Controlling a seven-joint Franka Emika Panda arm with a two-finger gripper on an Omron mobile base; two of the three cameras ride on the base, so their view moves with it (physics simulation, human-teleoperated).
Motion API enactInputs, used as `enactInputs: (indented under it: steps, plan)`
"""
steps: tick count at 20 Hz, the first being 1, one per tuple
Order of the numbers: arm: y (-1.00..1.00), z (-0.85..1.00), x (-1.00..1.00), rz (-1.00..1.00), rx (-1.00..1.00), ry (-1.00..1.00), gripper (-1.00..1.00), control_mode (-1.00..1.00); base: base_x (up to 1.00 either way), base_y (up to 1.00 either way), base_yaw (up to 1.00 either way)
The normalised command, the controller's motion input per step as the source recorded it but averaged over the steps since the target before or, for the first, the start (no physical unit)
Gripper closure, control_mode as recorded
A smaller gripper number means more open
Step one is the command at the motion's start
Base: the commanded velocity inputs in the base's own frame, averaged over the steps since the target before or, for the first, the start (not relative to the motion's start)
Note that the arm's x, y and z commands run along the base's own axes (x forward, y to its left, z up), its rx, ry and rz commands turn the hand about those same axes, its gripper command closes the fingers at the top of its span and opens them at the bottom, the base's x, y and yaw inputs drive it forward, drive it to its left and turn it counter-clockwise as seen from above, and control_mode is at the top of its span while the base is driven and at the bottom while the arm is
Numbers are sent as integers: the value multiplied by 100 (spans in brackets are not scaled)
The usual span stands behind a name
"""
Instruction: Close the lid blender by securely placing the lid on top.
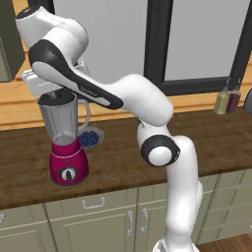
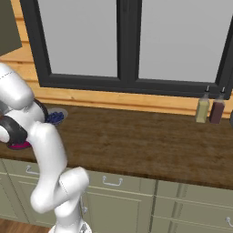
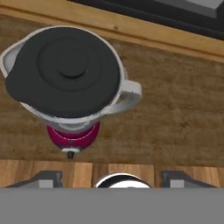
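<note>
Lid [image 3: 65,72] sits on blender [image 3: 74,131] jar; light, rigid, probably slick, so grab its centre knob. Gripper [image 3: 113,179] wide open, empty.

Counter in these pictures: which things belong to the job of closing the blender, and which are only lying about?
For the job:
- blender
- lid, lying on the jar's rim
- gripper, above it, holding nothing

Lying about:
- bowl of blueberries, behind the blender
- two bottles, by the window
</note>
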Motion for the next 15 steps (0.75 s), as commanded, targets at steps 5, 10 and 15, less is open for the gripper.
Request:
enactInputs:
  steps: [5, 10, 15]
  plan:
    - [-73, 0, -75, 0, 21, -29, -100, -100, 0, 0, 0]
    - [-93, 0, -89, 0, 29, -23, -100, -100, 0, 0, 0]
    - [-100, -12, -83, -2, 32, -14, -100, -100, 0, 0, 0]
